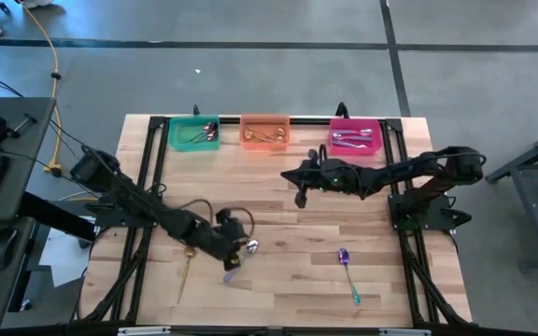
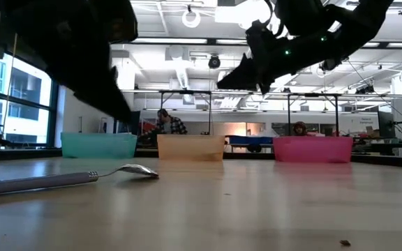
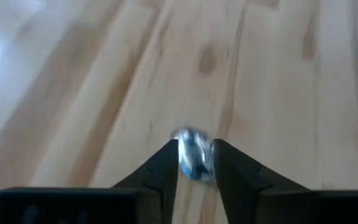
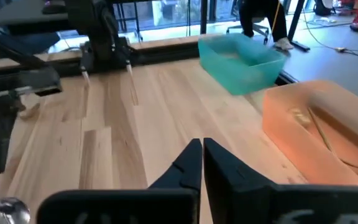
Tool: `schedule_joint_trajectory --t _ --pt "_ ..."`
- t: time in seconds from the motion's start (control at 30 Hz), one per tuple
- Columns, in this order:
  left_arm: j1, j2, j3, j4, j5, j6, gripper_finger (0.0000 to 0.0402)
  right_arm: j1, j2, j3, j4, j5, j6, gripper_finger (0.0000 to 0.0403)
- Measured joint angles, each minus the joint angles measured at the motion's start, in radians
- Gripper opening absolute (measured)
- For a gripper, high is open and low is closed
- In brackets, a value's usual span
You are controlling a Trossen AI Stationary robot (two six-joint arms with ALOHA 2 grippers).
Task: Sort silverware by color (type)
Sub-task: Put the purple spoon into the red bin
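A silver spoon (image 1: 247, 247) lies flat on the wooden table near its near edge. The low view (image 2: 82, 178) shows its bowl and handle on the wood. My left gripper (image 1: 233, 237) hangs just above it, open by a narrow gap. In the left wrist view the spoon's bowl (image 3: 194, 155) shows between my two fingers. A gold utensil (image 1: 187, 265) lies to its left. A purple-blue spoon with a teal handle (image 1: 348, 272) lies to the right. My right gripper (image 1: 299, 194) is shut and empty, in the air near the orange bin (image 1: 264, 132).
A green bin (image 1: 194, 133), the orange bin and a pink bin (image 1: 355, 137) stand in a row at the table's far edge, each with silverware in it. Black frame rails run along both sides of the table. People sit in the room beyond (image 2: 165, 123).
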Motion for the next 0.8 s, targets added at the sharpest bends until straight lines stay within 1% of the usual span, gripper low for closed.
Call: schedule_joint_trajectory --t 0.1,0.23,0.37,0.5,0.7,0.8 --pt "-0.021 0.059 0.070 -0.128 0.014 -0.067 0.0112 0.000 -0.003 0.003 0.000 0.000 0.000 0.0000" --pt "-0.035 0.123 0.123 -0.206 0.047 -0.167 0.0128 0.000 0.000 0.002 -0.008 0.000 -0.001 0.0000" --pt "-0.035 0.166 0.129 -0.185 0.061 -0.246 0.0133 0.000 0.001 0.002 -0.010 -0.001 -0.002 0.0000" --pt "-0.030 0.206 0.130 -0.173 0.060 -0.288 0.0133 0.000 0.001 0.002 -0.007 -0.001 -0.002 0.0000" --pt "-0.023 0.244 0.132 -0.073 0.053 -0.251 0.0133 0.000 0.001 0.002 -0.008 -0.002 0.000 0.0000" --pt "-0.017 0.248 0.130 -0.034 0.069 -0.229 0.0133 0.000 0.001 0.002 -0.008 -0.003 0.000 0.0000"
